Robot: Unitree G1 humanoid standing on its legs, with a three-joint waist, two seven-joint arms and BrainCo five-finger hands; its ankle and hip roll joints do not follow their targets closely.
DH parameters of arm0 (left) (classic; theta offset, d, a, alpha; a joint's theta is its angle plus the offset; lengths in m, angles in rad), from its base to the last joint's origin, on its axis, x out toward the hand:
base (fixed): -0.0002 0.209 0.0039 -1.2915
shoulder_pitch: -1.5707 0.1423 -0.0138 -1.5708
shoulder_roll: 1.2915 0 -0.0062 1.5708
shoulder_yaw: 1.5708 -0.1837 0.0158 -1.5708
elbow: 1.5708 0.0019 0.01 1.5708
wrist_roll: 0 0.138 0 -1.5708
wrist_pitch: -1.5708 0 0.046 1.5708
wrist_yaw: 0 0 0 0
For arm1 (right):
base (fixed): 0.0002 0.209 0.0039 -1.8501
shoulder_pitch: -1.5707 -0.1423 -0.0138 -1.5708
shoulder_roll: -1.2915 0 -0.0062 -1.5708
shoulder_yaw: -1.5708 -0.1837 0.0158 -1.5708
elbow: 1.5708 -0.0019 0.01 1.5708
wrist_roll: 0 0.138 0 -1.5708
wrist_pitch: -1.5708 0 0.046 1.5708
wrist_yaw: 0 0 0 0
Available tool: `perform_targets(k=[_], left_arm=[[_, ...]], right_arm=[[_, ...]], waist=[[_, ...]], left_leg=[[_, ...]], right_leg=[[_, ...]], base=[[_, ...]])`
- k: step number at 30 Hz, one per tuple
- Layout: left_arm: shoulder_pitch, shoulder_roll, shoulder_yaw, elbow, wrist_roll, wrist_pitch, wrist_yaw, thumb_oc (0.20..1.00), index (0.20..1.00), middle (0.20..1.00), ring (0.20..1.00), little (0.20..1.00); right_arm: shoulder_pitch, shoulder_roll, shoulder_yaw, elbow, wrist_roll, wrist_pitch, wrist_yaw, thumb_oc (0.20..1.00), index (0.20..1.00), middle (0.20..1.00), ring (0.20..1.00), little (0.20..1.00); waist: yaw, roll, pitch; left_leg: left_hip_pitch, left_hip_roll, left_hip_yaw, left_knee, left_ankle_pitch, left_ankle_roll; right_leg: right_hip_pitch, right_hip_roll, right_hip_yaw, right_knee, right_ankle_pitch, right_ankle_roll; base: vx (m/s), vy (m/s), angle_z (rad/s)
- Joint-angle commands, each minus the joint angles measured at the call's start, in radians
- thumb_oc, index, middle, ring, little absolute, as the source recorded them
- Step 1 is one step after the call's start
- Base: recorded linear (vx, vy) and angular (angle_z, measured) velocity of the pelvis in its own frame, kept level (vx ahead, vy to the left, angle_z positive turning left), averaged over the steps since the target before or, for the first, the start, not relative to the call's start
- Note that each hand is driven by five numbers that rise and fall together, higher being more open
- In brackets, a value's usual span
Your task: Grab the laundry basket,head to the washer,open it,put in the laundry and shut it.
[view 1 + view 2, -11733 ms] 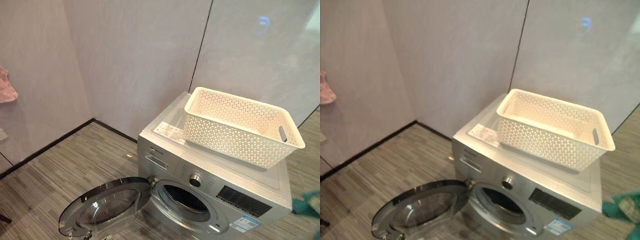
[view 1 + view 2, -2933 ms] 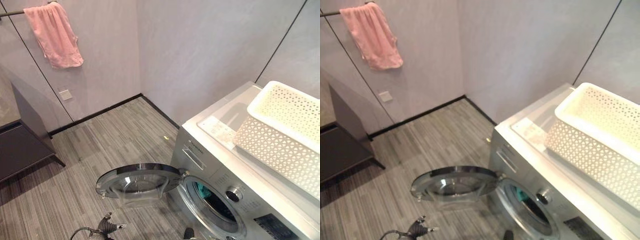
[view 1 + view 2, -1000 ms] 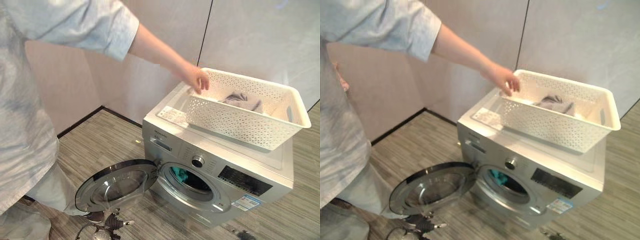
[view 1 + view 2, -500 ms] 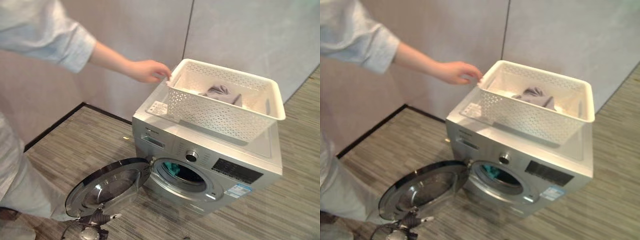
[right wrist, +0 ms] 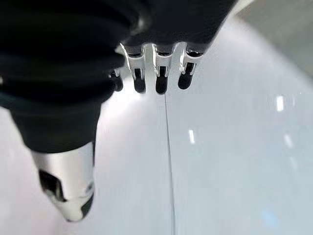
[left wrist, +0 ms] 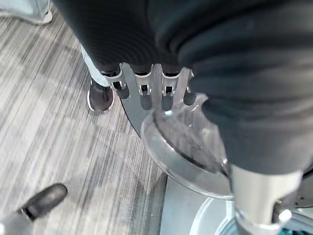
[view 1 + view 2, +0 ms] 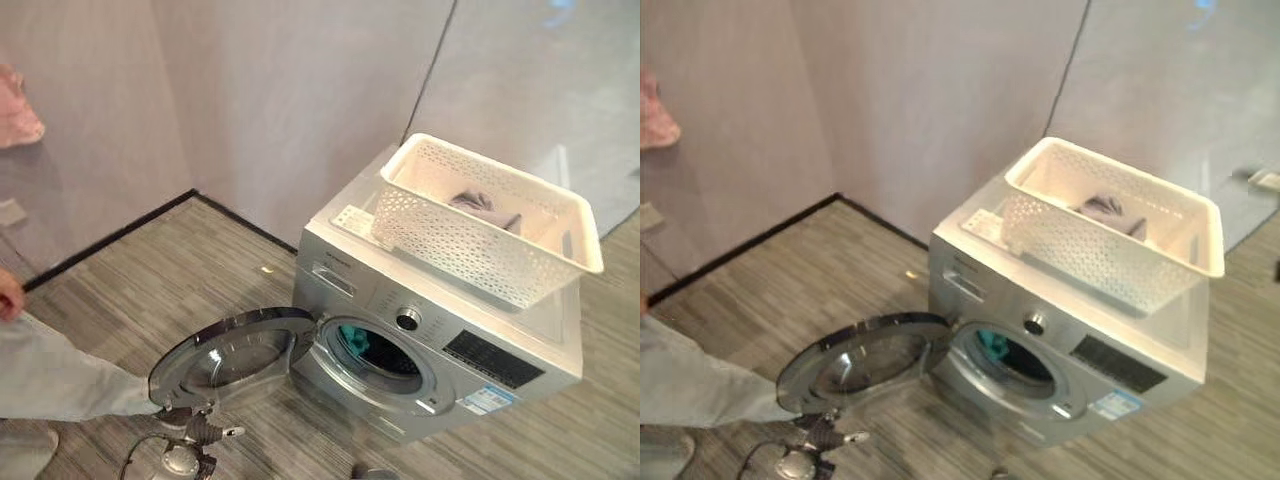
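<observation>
Your basket (image 7: 490,225) lies lengthwise along the washer (image 7: 440,340) top – both hands (image 6: 151,85) (image 5: 151,73) are open, holding nothing.

Left robot hand (image 6: 156,90): the back of the hand and the wrist sit under a dark, finely ribbed cover that bulges in soft folds. A row of silver fingers (image 6: 143,88) emerges from beneath the cover, each with a narrow dark slot along its length. Apart from the row, a smooth silver-grey thumb (image 6: 259,196) stands as a rounded cylinder with a lighter ring near its end.

Right robot hand (image 5: 156,68): same dark ribbed cover, matte black, folded at the wrist. Its silver fingers (image 5: 161,73) are short, evenly spaced and end in dark rounded tips. The thumb (image 5: 68,188) beside them is polished silver, tapering to a blunt tip with a dark inset patch.
</observation>
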State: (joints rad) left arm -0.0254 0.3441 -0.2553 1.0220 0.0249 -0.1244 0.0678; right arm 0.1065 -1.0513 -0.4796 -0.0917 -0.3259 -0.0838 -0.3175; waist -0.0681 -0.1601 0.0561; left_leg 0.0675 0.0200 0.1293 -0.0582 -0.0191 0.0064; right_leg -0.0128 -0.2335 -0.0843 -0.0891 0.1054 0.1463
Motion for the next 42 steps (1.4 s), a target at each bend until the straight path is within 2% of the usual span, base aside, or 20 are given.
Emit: perform_targets(k=[1, 2, 3, 6, 8, 9, 10, 11, 12, 15, 18, 24, 36, 42], left_arm=[[-0.070, -0.031, -0.022, 0.005, 0.036, -0.031, -0.011, 1.000, 1.000, 1.000, 1.000, 1.000], [-0.071, -0.026, -0.033, 0.007, 0.027, -0.027, -0.015, 1.000, 1.000, 1.000, 1.000, 1.000], [-0.071, -0.026, -0.032, 0.007, 0.028, -0.027, -0.015, 1.000, 1.000, 1.000, 1.000, 1.000], [-0.081, -0.026, -0.029, 0.039, 0.013, -0.027, -0.017, 1.000, 1.000, 1.000, 1.000, 1.000], [-0.072, -0.032, -0.029, 0.043, 0.006, -0.028, -0.029, 1.000, 1.000, 1.000, 1.000, 1.000], [-0.072, -0.033, -0.032, 0.043, 0.006, -0.028, -0.029, 1.000, 1.000, 1.000, 1.000, 1.000], [-0.058, -0.040, -0.020, 0.058, 0.003, -0.028, -0.036, 1.000, 1.000, 1.000, 1.000, 1.000], [-0.058, -0.040, -0.021, 0.058, 0.003, -0.028, -0.036, 1.000, 1.000, 1.000, 1.000, 1.000], [-0.049, -0.045, -0.013, 0.080, -0.006, -0.028, -0.036, 1.000, 1.000, 1.000, 1.000, 1.000], [-0.035, -0.052, 0.000, 0.087, -0.019, -0.029, -0.036, 1.000, 1.000, 1.000, 1.000, 1.000], [-0.031, -0.067, 0.002, 0.098, -0.044, -0.030, -0.036, 1.000, 1.000, 1.000, 1.000, 1.000], [-0.016, -0.085, 0.003, 0.105, -0.083, -0.026, -0.058, 1.000, 1.000, 1.000, 1.000, 1.000], [0.022, -0.079, 0.008, 0.085, -0.106, -0.024, -0.101, 1.000, 1.000, 1.000, 1.000, 1.000], [0.028, -0.075, 0.005, 0.066, -0.127, -0.032, -0.105, 1.000, 1.000, 1.000, 1.000, 1.000]], right_arm=[[-0.144, -0.081, 0.045, 0.233, 0.054, 0.051, 0.027, 1.000, 1.000, 1.000, 1.000, 1.000], [-0.193, -0.098, 0.105, 0.304, 0.104, 0.060, 0.067, 1.000, 1.000, 1.000, 1.000, 1.000], [-0.198, -0.098, 0.110, 0.306, 0.104, 0.059, 0.066, 1.000, 1.000, 1.000, 1.000, 1.000], [-0.212, -0.163, 0.173, 0.349, 0.107, 0.059, 0.157, 1.000, 1.000, 1.000, 1.000, 1.000], [-0.153, -0.204, 0.152, 0.374, 0.148, 0.055, 0.231, 1.000, 1.000, 1.000, 1.000, 1.000], [-0.143, -0.204, 0.142, 0.371, 0.149, 0.054, 0.232, 1.000, 1.000, 1.000, 1.000, 1.000], [-0.088, -0.226, 0.120, 0.360, 0.173, 0.035, 0.280, 1.000, 1.000, 1.000, 1.000, 1.000], [-0.085, -0.225, 0.117, 0.359, 0.173, 0.035, 0.280, 1.000, 1.000, 1.000, 1.000, 1.000], [-0.099, -0.235, 0.147, 0.376, 0.199, 0.023, 0.298, 1.000, 1.000, 1.000, 1.000, 1.000], [-0.142, -0.254, 0.204, 0.369, 0.218, 0.011, 0.321, 1.000, 1.000, 1.000, 1.000, 1.000], [-0.221, -0.304, 0.277, 0.351, 0.278, -0.013, 0.348, 1.000, 1.000, 1.000, 1.000, 1.000], [-0.262, -0.361, 0.337, 0.329, 0.351, -0.018, 0.405, 1.000, 1.000, 1.000, 1.000, 1.000], [-0.161, -0.428, 0.369, 0.318, 0.395, -0.031, 0.524, 1.000, 1.000, 1.000, 1.000, 1.000], [-0.223, -0.434, 0.474, 0.353, 0.412, -0.039, 0.553, 1.000, 1.000, 1.000, 1.000, 1.000]], waist=[[0.029, 0.078, 0.005], [0.026, 0.066, 0.009], [0.023, 0.066, 0.009], [0.013, 0.041, 0.013], [0.002, 0.019, -0.004], [0.003, 0.019, -0.004], [0.001, 0.011, -0.022], [0.001, 0.011, -0.022], [0.006, 0.008, -0.038], [0.009, 0.008, -0.055], [0.020, 0.009, -0.072], [0.033, 0.005, -0.081], [0.036, 0.005, -0.062], [0.041, 0.011, -0.046]], left_leg=[[0.018, -0.008, -0.003, 0.075, -0.133, 0.037], [0.024, -0.011, -0.017, 0.082, -0.141, 0.033], [0.024, -0.011, -0.017, 0.082, -0.141, 0.033], [0.034, -0.014, -0.051, 0.093, -0.149, 0.020], [0.042, -0.012, -0.086, 0.082, -0.149, 0.003], [0.043, -0.012, -0.088, 0.081, -0.148, 0.003], [0.057, 0.012, -0.102, 0.064, -0.139, -0.014], [0.058, 0.012, -0.103, 0.063, -0.139, -0.014], [0.071, 0.042, -0.111, 0.041, -0.126, -0.030], [0.085, 0.069, -0.112, 0.017, -0.113, -0.043], [0.085, 0.112, -0.113, -0.019, -0.080, -0.073], [0.074, 0.153, -0.117, -0.029, -0.055, -0.107], [0.039, 0.205, -0.147, -0.029, -0.021, -0.145], [0.019, 0.217, -0.156, -0.029, -0.009, -0.156]], right_leg=[[-0.102, -0.027, 0.020, 0.104, 0.023, 0.065], [-0.108, -0.031, 0.035, 0.080, 0.055, 0.076], [-0.107, -0.031, 0.034, 0.080, 0.055, 0.076], [-0.104, -0.026, 0.065, 0.064, 0.088, 0.090], [-0.073, -0.015, 0.092, 0.054, 0.070, 0.092], [-0.071, -0.016, 0.089, 0.053, 0.069, 0.092], [-0.054, -0.004, 0.072, 0.058, 0.054, 0.090], [-0.054, -0.004, 0.072, 0.058, 0.053, 0.090], [-0.040, 0.015, 0.051, 0.056, 0.028, 0.078], [-0.024, 0.034, 0.035, 0.041, 0.011, 0.069], [-0.003, 0.063, 0.007, 0.010, -0.016, 0.049], [0.014, 0.095, -0.021, 0.005, -0.055, 0.025], [0.026, 0.135, -0.063, 0.019, -0.105, -0.004], [0.026, 0.144, -0.078, 0.014, -0.113, -0.011]], base=[[0.13, -0.127, 0.54], [0.10, -0.090, 0.19], [0.09, -0.094, 0.07], [0.09, -0.123, 0.23], [0.11, -0.158, 0.35], [0.17, -0.238, 0.50], [0.10, -0.152, 0.46], [0.19, -0.292, 0.39], [0.09, -0.141, 0.20], [0.12, -0.201, 0.02], [0.06, -0.166, 0.09], [0.04, -0.109, 0.08], [0.03, -0.087, 0.08], [0.02, -0.048, 0.05]])
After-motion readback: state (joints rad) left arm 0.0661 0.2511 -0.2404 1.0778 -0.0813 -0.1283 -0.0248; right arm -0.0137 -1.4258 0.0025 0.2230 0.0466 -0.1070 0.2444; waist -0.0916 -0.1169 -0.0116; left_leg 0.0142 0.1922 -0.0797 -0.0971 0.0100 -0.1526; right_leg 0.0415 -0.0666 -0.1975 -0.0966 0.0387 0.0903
